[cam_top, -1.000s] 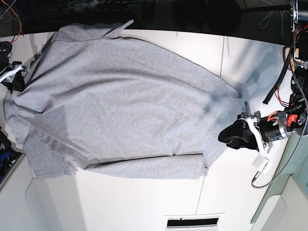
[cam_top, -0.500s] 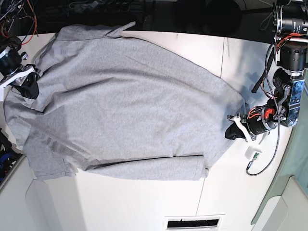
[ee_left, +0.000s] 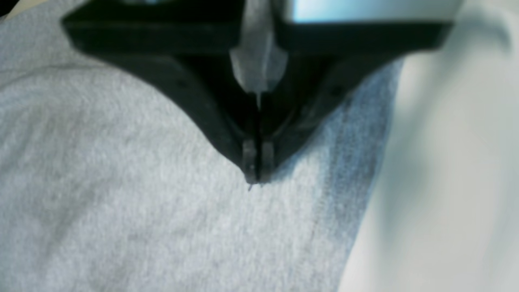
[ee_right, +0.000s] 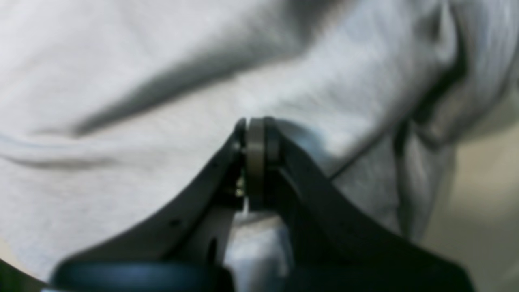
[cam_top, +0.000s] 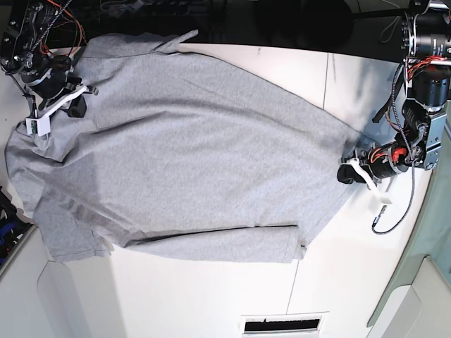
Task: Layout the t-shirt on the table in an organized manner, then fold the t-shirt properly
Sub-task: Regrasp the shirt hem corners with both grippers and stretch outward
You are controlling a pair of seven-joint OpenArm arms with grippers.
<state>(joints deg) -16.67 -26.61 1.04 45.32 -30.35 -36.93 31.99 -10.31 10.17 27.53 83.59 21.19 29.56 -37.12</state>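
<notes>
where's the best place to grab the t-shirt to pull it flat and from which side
Grip the t-shirt at its two opposite ends, each claw coming in from its own side of the table. The cloth lies spread between them with creases, so probably pulling outward flattens it. Left claw and right claw sit there, shut.

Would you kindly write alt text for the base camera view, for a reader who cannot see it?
A large light heather-grey cotton t-shirt lies spread across a smooth white table, seen from overhead. The left gripper, shut, meets the shirt's right-hand edge, and the right gripper, also shut, is above the cloth near its upper-left corner. One shirt edge is folded over along the bottom.
</notes>
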